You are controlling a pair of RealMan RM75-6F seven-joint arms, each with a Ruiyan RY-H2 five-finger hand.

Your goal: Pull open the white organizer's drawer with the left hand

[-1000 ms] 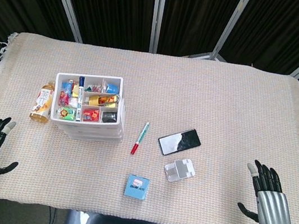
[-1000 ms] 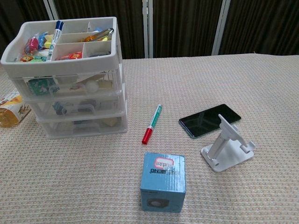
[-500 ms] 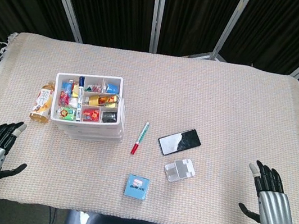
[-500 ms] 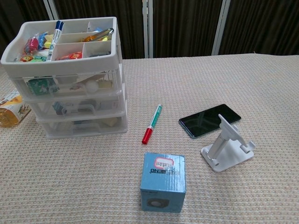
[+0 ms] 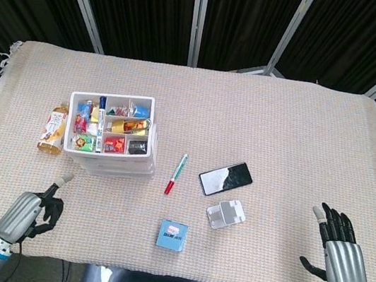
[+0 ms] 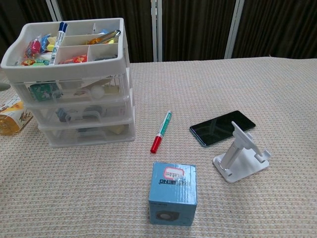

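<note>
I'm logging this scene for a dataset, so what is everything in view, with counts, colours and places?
Organizer: one, white, three clear drawers all shut, top tray full of small items, table's left.
Blue marker: one, lying in the top tray.
Bottle: one, amber with a yellow label, lying left of the organizer.
Pen: one, green with a red cap, right of the organizer.
Phone: one, black, face up, right of the pen.
Stand: one, white, just in front of the phone.
Box: one, blue, near edge, centre.
Cloth: one, beige, covering the table.
Left hand: near left edge, fingers curled, one pointing out, holding nothing.
Right hand: near right corner, fingers spread, holding nothing.
</note>
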